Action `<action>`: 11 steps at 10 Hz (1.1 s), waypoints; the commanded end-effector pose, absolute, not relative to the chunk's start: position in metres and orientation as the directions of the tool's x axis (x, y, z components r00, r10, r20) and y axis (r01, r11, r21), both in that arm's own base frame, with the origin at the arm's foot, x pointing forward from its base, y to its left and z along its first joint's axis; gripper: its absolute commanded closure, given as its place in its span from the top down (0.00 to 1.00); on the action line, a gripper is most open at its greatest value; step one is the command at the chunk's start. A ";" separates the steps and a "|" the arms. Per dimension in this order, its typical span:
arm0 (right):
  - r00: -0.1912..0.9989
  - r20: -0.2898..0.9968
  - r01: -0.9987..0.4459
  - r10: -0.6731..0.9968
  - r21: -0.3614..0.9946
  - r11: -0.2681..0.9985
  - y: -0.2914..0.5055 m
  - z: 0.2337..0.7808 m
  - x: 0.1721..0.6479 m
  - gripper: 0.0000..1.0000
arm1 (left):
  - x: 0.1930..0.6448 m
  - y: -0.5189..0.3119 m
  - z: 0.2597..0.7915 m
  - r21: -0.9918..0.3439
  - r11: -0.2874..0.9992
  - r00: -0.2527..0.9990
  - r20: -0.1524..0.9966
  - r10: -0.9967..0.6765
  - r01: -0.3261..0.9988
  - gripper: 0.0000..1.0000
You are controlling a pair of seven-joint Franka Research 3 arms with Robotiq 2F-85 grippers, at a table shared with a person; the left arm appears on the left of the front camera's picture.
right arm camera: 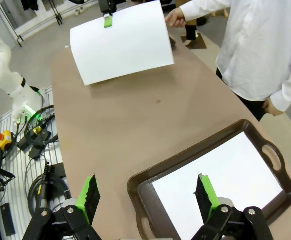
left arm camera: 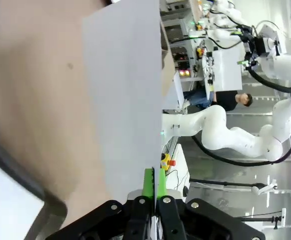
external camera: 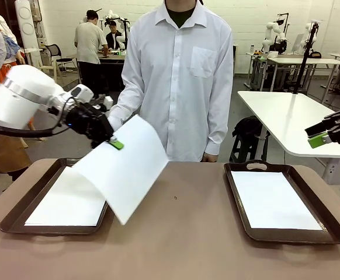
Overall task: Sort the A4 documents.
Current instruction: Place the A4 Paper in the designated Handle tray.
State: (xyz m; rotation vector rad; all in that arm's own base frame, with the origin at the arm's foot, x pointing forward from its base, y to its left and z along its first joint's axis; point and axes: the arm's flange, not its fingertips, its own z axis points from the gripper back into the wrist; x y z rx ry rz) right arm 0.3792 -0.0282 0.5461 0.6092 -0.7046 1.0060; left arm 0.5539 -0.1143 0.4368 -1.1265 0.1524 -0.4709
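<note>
An A4 sheet [external camera: 126,169] hangs tilted above the tabletop [external camera: 181,233], pinched by the left end effector [external camera: 115,143]. The right wrist view shows the right end effector [right arm camera: 148,194] spread above a tray's [right arm camera: 135,187] sheet [right arm camera: 225,175].

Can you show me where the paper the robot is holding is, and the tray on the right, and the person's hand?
held A4 sheet [external camera: 126,169], front view, middle of the sheet.
right tray [external camera: 264,165], front view, its far handle.
person's hand [right arm camera: 175,18], right wrist view, the knuckles beside the sheet's edge.
</note>
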 end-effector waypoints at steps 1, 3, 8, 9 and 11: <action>0.361 0.761 -0.901 0.539 0.136 0.411 -0.028 0.544 0.379 1.00 | 0.538 -0.088 0.433 -0.886 0.427 0.933 0.016 -0.361 0.180 0.01; 0.361 0.761 -0.901 0.539 0.136 0.411 -0.028 0.544 0.379 1.00 | 0.535 -0.061 0.427 -0.895 0.429 0.958 -0.006 -0.286 0.123 0.01; 0.361 0.761 -0.901 0.539 0.136 0.411 -0.028 0.544 0.379 1.00 | 0.530 -0.011 0.403 -0.873 0.483 0.993 0.011 -0.114 0.065 0.01; 0.361 0.761 -0.901 0.539 0.136 0.411 -0.028 0.544 0.379 1.00 | 0.530 -0.007 0.400 -0.861 0.507 0.996 -0.002 -0.087 0.043 0.01; 0.361 0.761 -0.901 0.539 0.136 0.411 -0.028 0.544 0.379 1.00 | 0.532 0.001 0.393 -0.843 0.537 0.998 -0.004 -0.069 0.034 0.01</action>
